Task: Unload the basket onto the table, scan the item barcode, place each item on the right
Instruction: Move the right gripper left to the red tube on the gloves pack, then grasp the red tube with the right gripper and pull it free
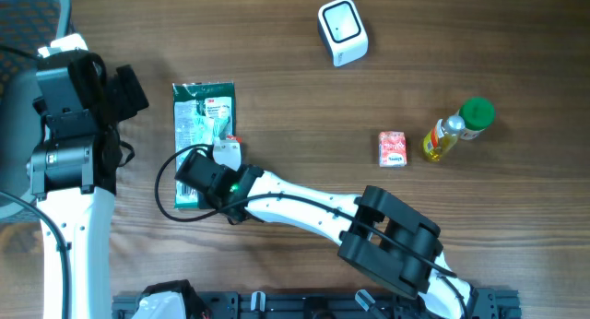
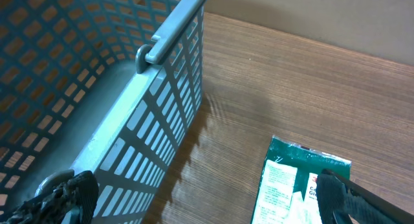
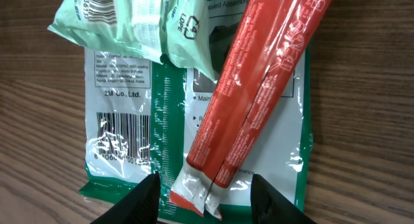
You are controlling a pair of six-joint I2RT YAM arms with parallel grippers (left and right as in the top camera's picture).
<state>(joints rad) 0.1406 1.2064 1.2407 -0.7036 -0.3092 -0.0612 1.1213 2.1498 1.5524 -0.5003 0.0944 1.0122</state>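
Well, left of the green packet, my left gripper hangs wide apart and empty beside the basket, out of the way. Over the packet's lower end my right gripper stands apart astride the red sachet lying on it, gripping nothing; the packet's barcode faces up. Right of the packet, well apart, waits the scanner.

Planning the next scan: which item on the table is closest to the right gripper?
The red stick sachet: its sealed end lies between the right gripper fingers, atop the green packet; pink box and bottle lie far off.
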